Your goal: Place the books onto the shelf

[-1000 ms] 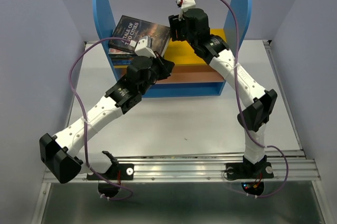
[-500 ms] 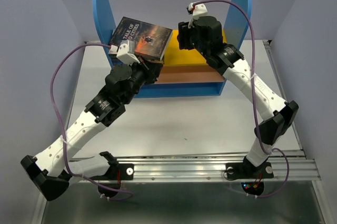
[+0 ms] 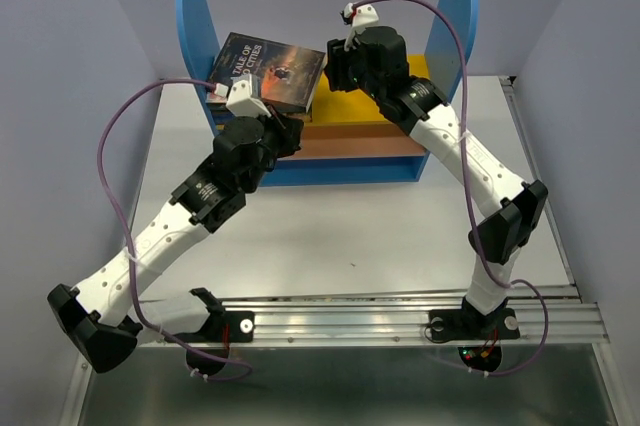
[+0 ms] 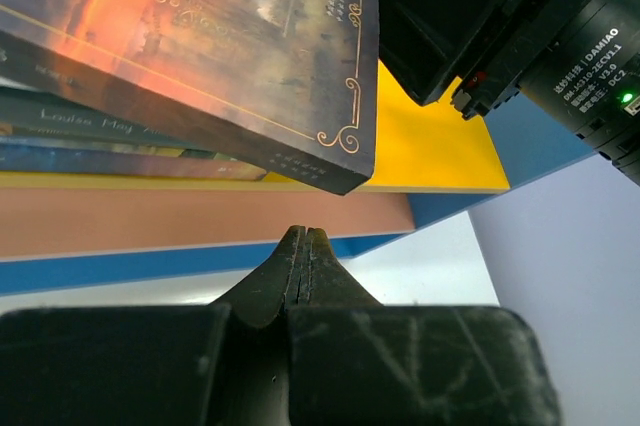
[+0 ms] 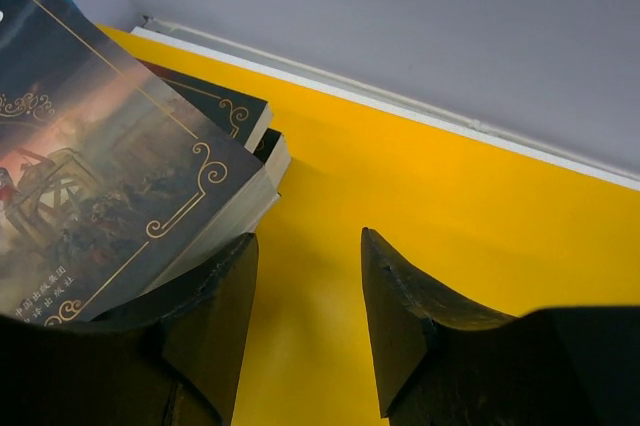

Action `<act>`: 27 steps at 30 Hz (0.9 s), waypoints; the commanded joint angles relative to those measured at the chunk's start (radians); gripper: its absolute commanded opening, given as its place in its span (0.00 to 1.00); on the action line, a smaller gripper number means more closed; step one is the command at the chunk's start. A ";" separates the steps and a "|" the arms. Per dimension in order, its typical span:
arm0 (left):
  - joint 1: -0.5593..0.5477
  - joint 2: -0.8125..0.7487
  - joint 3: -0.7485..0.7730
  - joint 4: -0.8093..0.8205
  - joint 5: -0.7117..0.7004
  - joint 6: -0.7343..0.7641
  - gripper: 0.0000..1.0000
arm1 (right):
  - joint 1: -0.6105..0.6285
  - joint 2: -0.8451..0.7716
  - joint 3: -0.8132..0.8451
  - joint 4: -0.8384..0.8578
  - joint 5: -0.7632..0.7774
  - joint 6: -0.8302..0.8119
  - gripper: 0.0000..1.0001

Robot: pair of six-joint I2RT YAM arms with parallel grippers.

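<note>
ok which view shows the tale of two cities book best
The top external view: the book shows most of its cover and title. The left wrist shows only a corner and edge; the right wrist only a cover corner, no title.

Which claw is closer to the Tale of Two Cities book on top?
Right. The right claw is at the right edge of the book, one finger by its corner. The left claw, shut, sits just in front of its near corner, a gap between.

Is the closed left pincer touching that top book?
Apart. In the left wrist view the shut left pincer sits below the top book's corner, with a strip of shelf showing between them.
</note>
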 commanded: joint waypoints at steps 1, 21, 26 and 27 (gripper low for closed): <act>0.010 0.028 0.073 0.040 -0.010 0.040 0.00 | 0.007 0.018 0.093 0.049 -0.005 -0.013 0.51; 0.036 0.177 0.193 0.081 0.079 0.074 0.00 | 0.007 0.102 0.130 0.174 -0.140 -0.135 0.50; 0.036 0.154 0.171 0.067 0.092 0.074 0.00 | 0.007 0.081 0.087 0.204 -0.152 -0.139 0.50; 0.036 0.132 0.158 0.064 0.092 0.074 0.00 | 0.007 0.073 0.078 0.204 -0.150 -0.138 0.51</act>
